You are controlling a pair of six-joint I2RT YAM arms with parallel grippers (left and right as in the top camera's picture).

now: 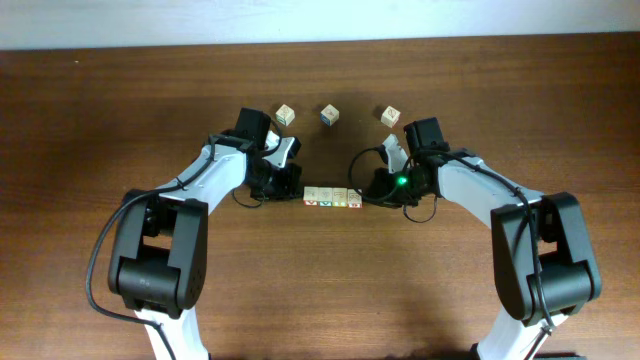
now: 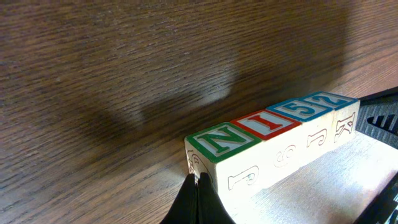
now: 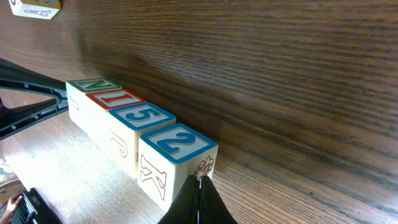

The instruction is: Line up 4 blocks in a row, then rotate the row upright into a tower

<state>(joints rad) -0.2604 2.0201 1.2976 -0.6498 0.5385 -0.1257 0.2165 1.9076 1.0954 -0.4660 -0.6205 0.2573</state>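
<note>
Over the table [image 1: 120, 100], top view: four blocks [image 1: 332, 197] in one touching row at mid-table, between my left hand [image 1: 298, 190] and my right hand [image 1: 366, 194]. Three loose blocks [image 1: 329, 115] stand well apart on the far side.

Left wrist view: left hand's fingers pressed together, pinching nothing, tip against the end of the N block [image 2: 224, 140]. Far sides read N, 1, 5, 2.

Right wrist view: right hand likewise pressed together and empty, tip at the end of the 2 block [image 3: 177, 144].

Status, my judgement: row straight and bracketed at both ends. Whether any turning is done I cannot tell, so I count rotation as outstanding for all four.
</note>
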